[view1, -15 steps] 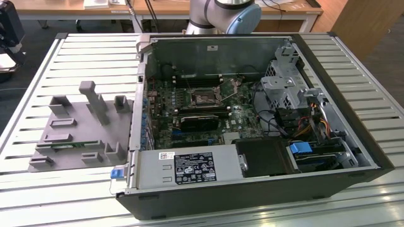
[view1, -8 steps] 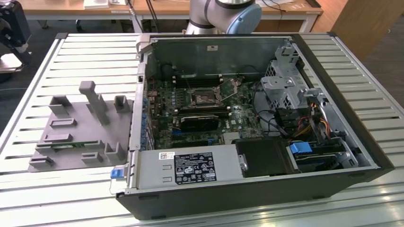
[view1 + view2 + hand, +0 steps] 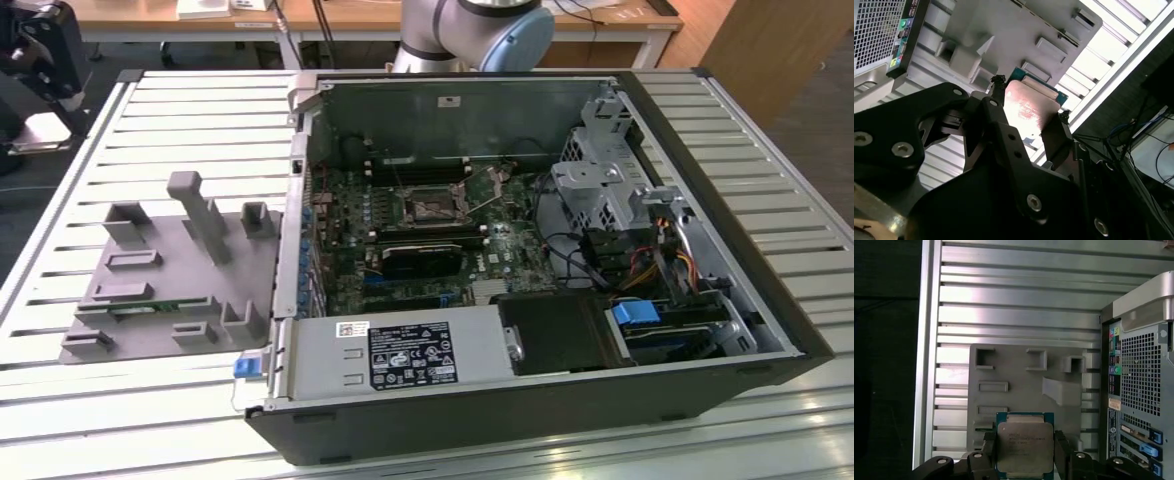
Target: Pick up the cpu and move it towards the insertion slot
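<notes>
One cpu (image 3: 1025,447), silvery on top with a green rim, is gripped by the two black jaws, which are closed on its opposite edges in both wrist views. In the second wrist view the cpu (image 3: 1029,107) shows a pinkish sheen on its flat face. Behind it in both wrist views lies the grey tray (image 3: 1019,372) with its raised blocks and recesses. I cannot tell how far the chip stands off the tray. The tray rests on the slatted metal counter (image 3: 1019,295), just beside the open computer case (image 3: 1144,390). In the exterior view the tray (image 3: 160,290) lies to the exterior view's left of the case (image 3: 534,410). The insertion slot (image 3: 434,208), a dark square in a shiny bracket, sits on the green circuit board (image 3: 514,245) inside the case, well apart from the tray. The arm (image 3: 474,30) rises behind the case.
</notes>
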`<state>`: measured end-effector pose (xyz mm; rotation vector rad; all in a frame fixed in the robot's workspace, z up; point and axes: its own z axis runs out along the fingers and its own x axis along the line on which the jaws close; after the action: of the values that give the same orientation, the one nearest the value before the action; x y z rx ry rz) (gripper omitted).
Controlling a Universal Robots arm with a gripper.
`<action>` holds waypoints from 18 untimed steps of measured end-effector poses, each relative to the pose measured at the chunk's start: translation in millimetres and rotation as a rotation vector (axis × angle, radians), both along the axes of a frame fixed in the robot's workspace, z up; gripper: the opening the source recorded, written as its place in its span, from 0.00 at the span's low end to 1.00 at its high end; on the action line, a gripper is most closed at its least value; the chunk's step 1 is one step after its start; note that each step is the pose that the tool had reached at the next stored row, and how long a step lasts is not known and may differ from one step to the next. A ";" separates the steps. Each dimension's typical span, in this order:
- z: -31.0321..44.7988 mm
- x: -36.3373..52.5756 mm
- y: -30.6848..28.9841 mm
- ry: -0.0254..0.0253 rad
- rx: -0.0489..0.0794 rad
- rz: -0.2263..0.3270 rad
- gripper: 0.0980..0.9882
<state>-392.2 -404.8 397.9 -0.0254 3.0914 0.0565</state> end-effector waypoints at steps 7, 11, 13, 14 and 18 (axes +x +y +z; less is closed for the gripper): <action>0.0 18.3 0.0 0.0002 0.000 0.000 0.49; 0.0 27.4 0.0 0.0002 0.000 0.000 0.49; 0.0 32.4 0.0 0.0002 0.000 0.000 0.49; 0.0 35.1 0.0 0.0003 0.000 0.000 0.49; 0.0 47.3 0.0 0.0004 0.000 0.000 0.49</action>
<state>-344.9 -404.8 397.9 -0.0255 3.0918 0.0565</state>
